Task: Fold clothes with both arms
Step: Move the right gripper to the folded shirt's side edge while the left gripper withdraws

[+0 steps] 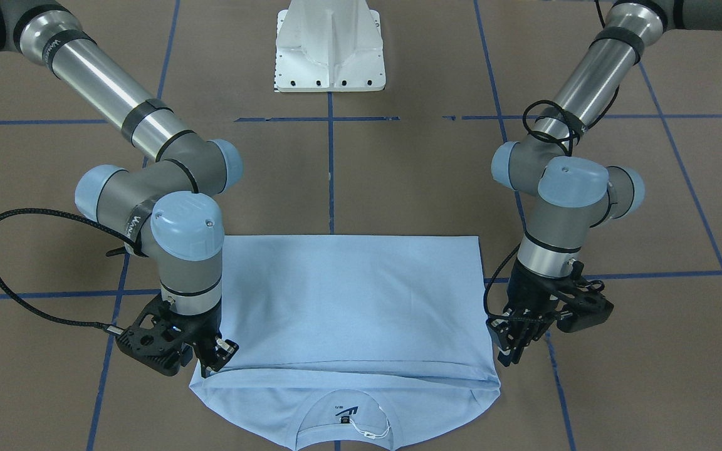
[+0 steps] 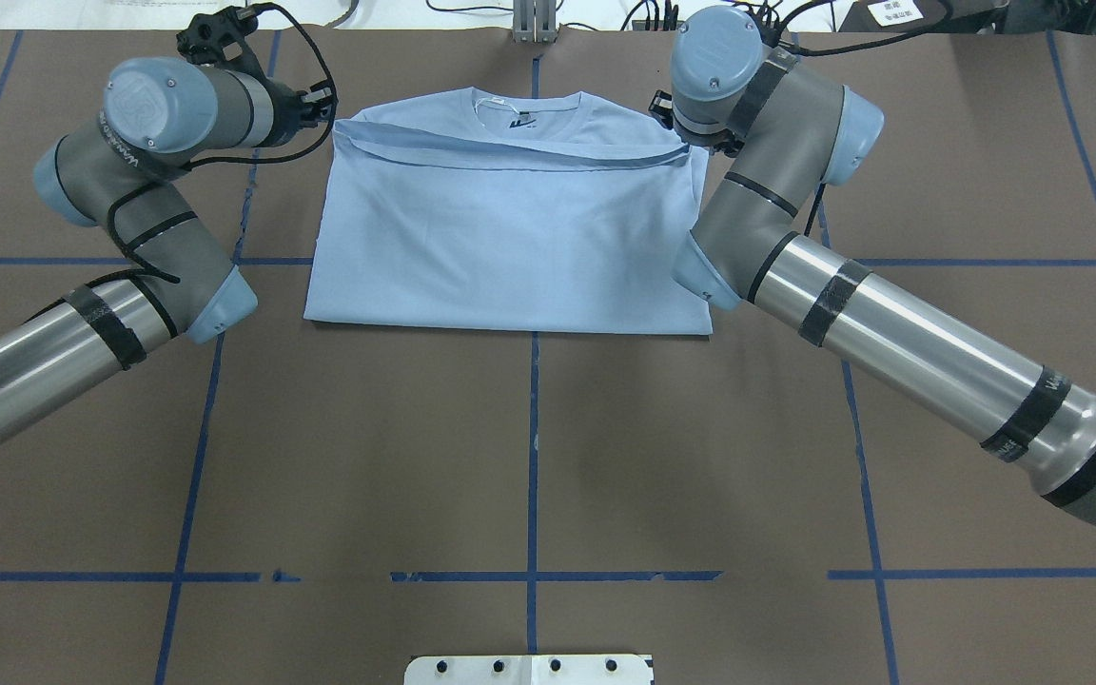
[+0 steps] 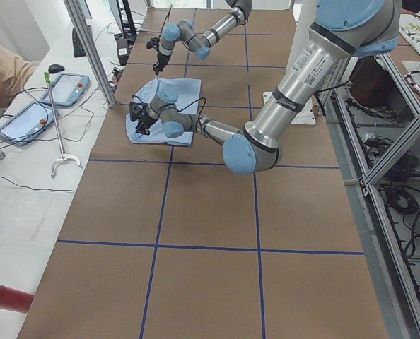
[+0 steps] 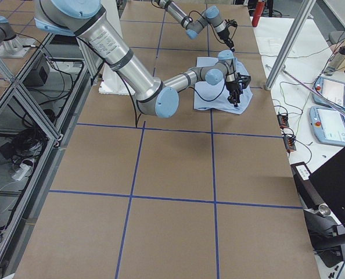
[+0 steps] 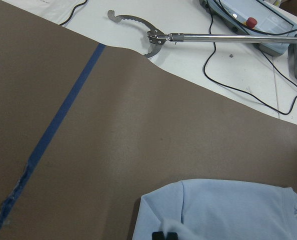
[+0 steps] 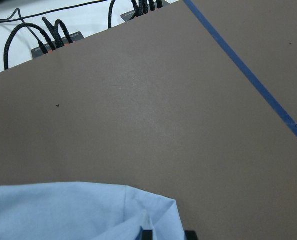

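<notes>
Brown paper covers the surface (image 2: 529, 457), which is ruled into squares by blue tape lines (image 2: 194, 447). The robot's white pedestal (image 1: 331, 47) stands at its near edge.

You find the light blue T-shirt (image 1: 348, 294) at the far edge, on the operators' side, midway along it. The lower half is folded up over the chest. The hem (image 2: 510, 157) runs straight across, just short of the collar (image 1: 392, 429). The small chest print (image 1: 347, 411), the dark label (image 1: 343, 421) and the white tag string (image 1: 370, 432) lie uncovered.

The left arm (image 1: 577, 181) and the right arm (image 1: 167, 207) each reach down to one end of that hem.

Left pincer (image 1: 511, 347): it sits at the shirt's side edge. In the left wrist view, its fingertips (image 5: 158, 235) are drawn almost together above the cloth and hold nothing.

Right pincer (image 1: 214, 360): it sits at the opposite corner of the fold. In the right wrist view, only its fingertips (image 6: 147, 233) show at the bottom margin. They stand a little apart with a ridge of cloth between them. You cannot tell whether they press on it.

Beyond the paper, a white bench carries a metal grabber tool (image 5: 188, 36), cables and two tablets (image 3: 65, 88). A person's sleeve (image 3: 1, 67) shows beside them.
</notes>
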